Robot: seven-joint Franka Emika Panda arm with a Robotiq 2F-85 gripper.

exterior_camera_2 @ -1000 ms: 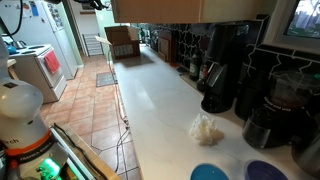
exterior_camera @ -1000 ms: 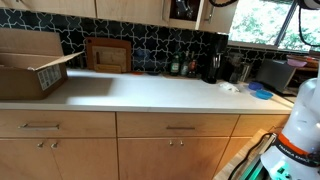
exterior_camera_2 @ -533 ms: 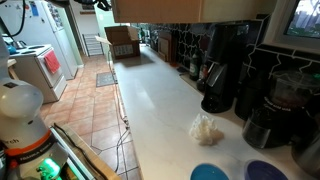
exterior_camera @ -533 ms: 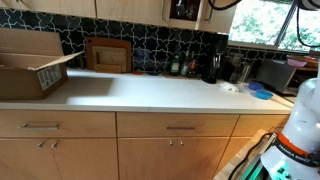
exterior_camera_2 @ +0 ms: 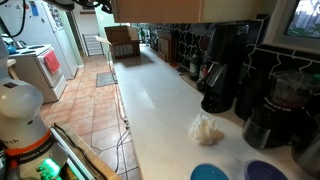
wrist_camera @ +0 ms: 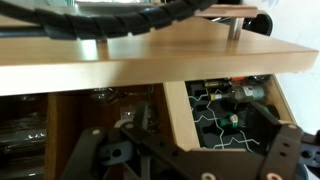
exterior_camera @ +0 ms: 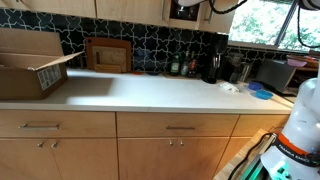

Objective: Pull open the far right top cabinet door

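Note:
In an exterior view the far right top cabinet [exterior_camera: 184, 10] shows a dark interior at the frame's top edge. The far right top cabinet door [exterior_camera: 204, 14] appears as a broad pale panel beside it. The arm reaches in there, mostly cut off. In the wrist view a light tan wood panel [wrist_camera: 150, 58] spans the frame, with a vertical wood strip [wrist_camera: 176, 112] below it. My gripper [wrist_camera: 190, 142] has its black fingers spread wide on either side of that strip, and they do not pinch it. Dark shelves with glassware [wrist_camera: 40, 125] lie to the left.
A white countertop [exterior_camera: 150, 92] runs below, carrying a cardboard box [exterior_camera: 30, 62], a wooden board [exterior_camera: 107, 55], a coffee maker [exterior_camera_2: 222, 70], bottles [exterior_camera: 178, 68] and blue bowls [exterior_camera: 262, 94]. A black tiled backsplash [exterior_camera: 150, 45] sits behind. Tan drawers [exterior_camera: 60, 125] lie under the counter.
The arm at the top edge of both exterior views has shifted slightly. Nothing on the counter has moved.

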